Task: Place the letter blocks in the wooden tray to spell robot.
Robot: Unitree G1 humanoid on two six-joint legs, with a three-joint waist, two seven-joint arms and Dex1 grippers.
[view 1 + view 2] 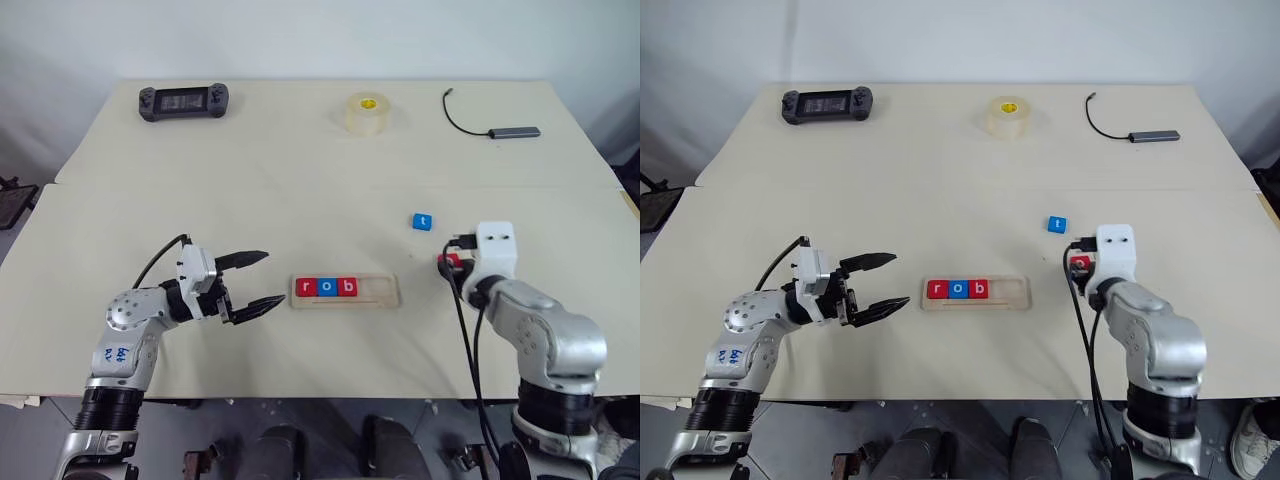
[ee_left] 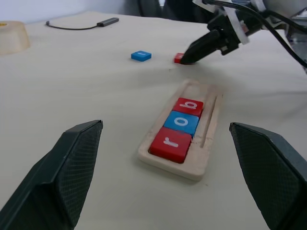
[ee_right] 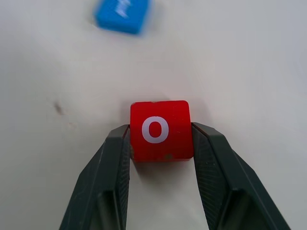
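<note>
The right tool (image 3: pixel 160 139) is clamped on a small red square block with a white letter o (image 3: pixel 160 129), one black finger on each side face. It holds the block by the sides, so the letter stays on top and the block can go flat down into the slot. This block is held just off the pale bench (image 1: pixel 300 190), at about three o'clock from the long pale wooden tray (image 1: pixel 346 291) and a little apart from it.

In the tray lie three blocks in one row: a red r (image 1: pixel 305 288), a blue o (image 1: pixel 326 288) and a red b (image 1: pixel 347 288). They fill the end at nine o'clock, so the free part of the slot is on the side toward the right tool. I judge the held o goes next to the b.

A small blue square block with a white t (image 1: pixel 422 221) lies free on the bench, at about eleven o'clock from the right tool and near it. It is the last letter, so it waits.

The left tool (image 1: pixel 248 284) hovers at nine o'clock from the tray, its fingers wide apart and holding nothing.

The count: five letter blocks, one tray, two tools. Three blocks are placed and two are not yet.
</note>
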